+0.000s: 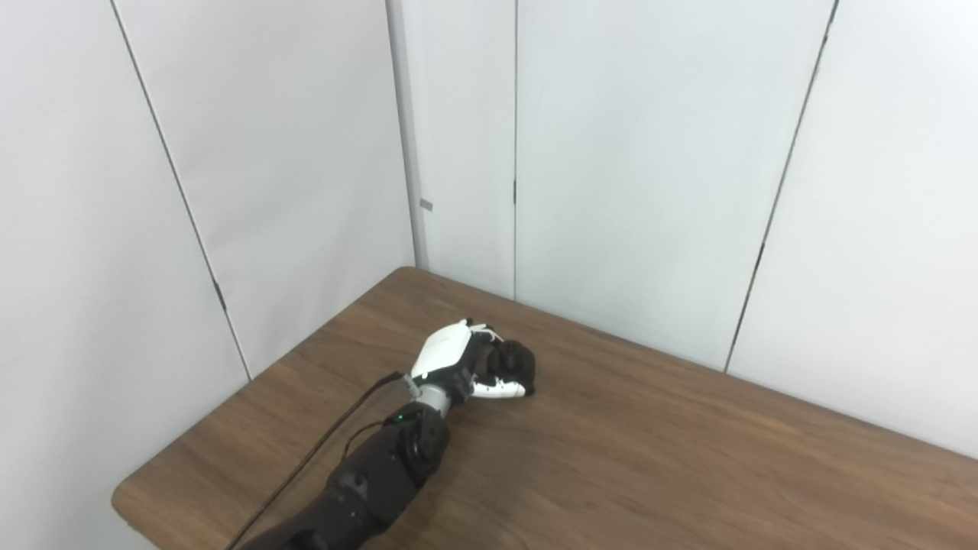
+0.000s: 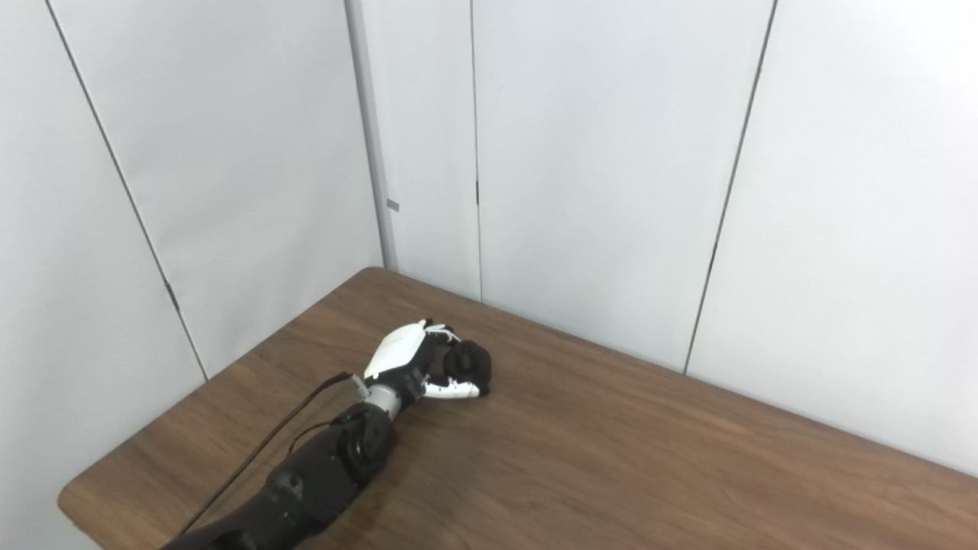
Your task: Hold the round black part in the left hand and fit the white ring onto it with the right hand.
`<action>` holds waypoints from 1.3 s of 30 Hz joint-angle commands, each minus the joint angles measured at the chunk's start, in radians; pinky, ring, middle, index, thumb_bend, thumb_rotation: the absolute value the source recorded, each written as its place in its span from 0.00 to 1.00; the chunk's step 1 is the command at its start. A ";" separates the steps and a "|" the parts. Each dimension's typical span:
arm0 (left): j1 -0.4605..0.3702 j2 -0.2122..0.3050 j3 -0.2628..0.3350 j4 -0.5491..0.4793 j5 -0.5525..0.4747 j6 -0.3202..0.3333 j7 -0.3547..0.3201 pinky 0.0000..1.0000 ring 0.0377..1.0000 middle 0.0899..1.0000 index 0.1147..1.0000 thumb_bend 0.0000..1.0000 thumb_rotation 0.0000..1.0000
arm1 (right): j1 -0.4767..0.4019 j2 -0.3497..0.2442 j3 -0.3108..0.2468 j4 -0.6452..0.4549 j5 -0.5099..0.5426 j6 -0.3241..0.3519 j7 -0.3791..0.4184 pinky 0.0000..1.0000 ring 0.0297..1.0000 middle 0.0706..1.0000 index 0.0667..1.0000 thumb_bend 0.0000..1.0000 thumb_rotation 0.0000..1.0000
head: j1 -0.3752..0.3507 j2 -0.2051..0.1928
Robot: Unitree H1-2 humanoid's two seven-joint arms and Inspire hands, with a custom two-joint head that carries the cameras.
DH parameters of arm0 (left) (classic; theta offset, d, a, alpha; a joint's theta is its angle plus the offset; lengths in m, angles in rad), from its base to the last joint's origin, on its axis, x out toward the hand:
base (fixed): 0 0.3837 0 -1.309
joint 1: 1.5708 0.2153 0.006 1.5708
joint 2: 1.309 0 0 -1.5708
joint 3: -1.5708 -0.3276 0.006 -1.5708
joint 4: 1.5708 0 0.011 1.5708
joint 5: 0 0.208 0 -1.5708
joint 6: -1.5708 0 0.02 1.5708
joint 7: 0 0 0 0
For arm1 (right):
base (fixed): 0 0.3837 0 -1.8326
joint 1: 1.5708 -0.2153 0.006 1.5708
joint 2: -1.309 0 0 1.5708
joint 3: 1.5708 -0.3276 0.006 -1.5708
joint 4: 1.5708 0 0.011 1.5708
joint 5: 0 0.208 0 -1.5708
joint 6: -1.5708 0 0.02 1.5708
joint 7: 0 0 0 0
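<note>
The left hand lies low on the worktop near its far left corner, a little in from the back edge, with its fingers curled around the round black part. The grip looks closed on the part, though how firmly it is seated in the palm is hard to tell from this far away. The part seems to sit at or just above the wood; no gap shows under it.

The right hand is out of sight in both views, and no white ring can be seen anywhere on the worktop.

Risks, as a judgement: the black part is mostly wrapped by the fingers, so the face the ring must go over may be covered, and the ring could snag on a fingertip or sit crooked. If the hold is shallow, pressing the ring on could twist the part or push it out of the grasp. Held this low, the part also leaves little room for the other hand to come in square
</note>
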 commanded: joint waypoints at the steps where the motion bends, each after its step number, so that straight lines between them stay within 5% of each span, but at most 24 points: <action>1: 0.033 -0.032 -0.041 0.034 0.007 0.003 -0.061 1.00 1.00 0.89 0.41 0.52 0.05 | 0.011 0.001 0.002 -0.020 0.000 0.008 -0.001 0.95 0.95 0.90 0.92 0.67 0.75 | -0.001 -0.001; 15: 0.075 -0.037 -0.053 -0.038 -0.024 -0.067 -0.071 1.00 1.00 0.88 0.41 0.52 0.05 | 0.016 0.008 0.004 -0.030 -0.005 0.011 -0.007 0.95 0.93 0.88 0.91 0.68 0.73 | -0.050 0.010; 26: 0.253 -0.043 -0.091 -0.463 0.031 -0.054 -0.100 1.00 1.00 0.88 0.41 0.52 0.05 | 0.024 -0.006 0.035 -0.124 -0.205 -0.086 -0.043 0.99 0.97 0.93 0.88 0.60 0.69 | -0.225 0.038; 31: 0.321 -0.056 -0.108 -0.619 0.062 -0.044 -0.156 1.00 1.00 0.89 0.41 0.52 0.05 | -0.009 -0.037 0.026 -0.128 -0.292 -0.121 -0.050 0.99 0.97 0.95 0.87 0.75 0.72 | -0.265 0.045; 39: 0.385 -0.065 -0.131 -0.728 0.112 -0.088 -0.226 1.00 1.00 0.87 0.41 0.52 0.05 | -0.059 -0.088 0.003 -0.185 -0.387 -0.086 -0.085 0.70 0.88 0.88 0.79 0.88 0.68 | -0.363 0.061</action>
